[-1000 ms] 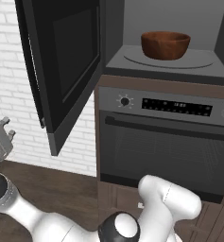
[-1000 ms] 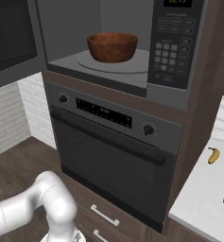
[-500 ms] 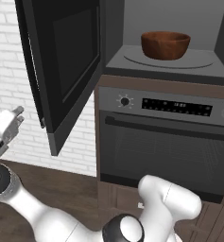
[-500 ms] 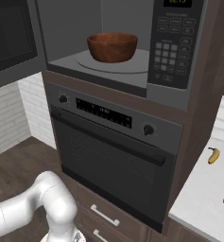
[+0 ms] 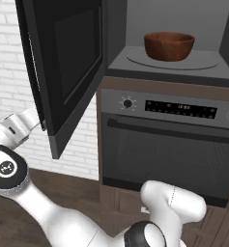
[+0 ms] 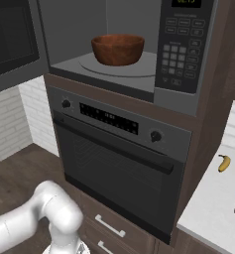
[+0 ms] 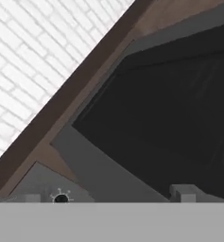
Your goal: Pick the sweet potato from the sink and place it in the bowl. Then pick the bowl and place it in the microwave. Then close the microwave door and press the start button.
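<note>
Swinging shut will be the easy part for the microwave door (image 5: 63, 72): it looks like a broad, rigid black panel on a hinge, light to move, so I judge a flat push on its outer face near the free edge, well away from the hinge, better than any pinch. It stands wide open, jutting out to the left of the microwave (image 6: 124, 44), whose grey cavity is lit and open to the room. Below sits an oven (image 6: 114, 168) with a knob and a handle bar, not part of the job. Right of the cabinet a pale tabletop (image 6: 215, 198) carries a banana (image 6: 224, 162), and a white brick wall (image 5: 9, 96) and wood floor (image 5: 48, 188) lie to the left. The arm (image 5: 12, 144) reaches out low on the left, its hand end tucked behind the door's lower edge, so I cannot tell whether the fingers are apart or together. The bowl (image 6: 118, 48) rests upright on the round turntable plate (image 6: 134, 67) inside the cavity, hard, smooth wood that should stay put. Whether the sweet potato lies inside it cannot be made out. The keypad (image 6: 178, 59) with the start button waits on the right of the cavity.
</note>
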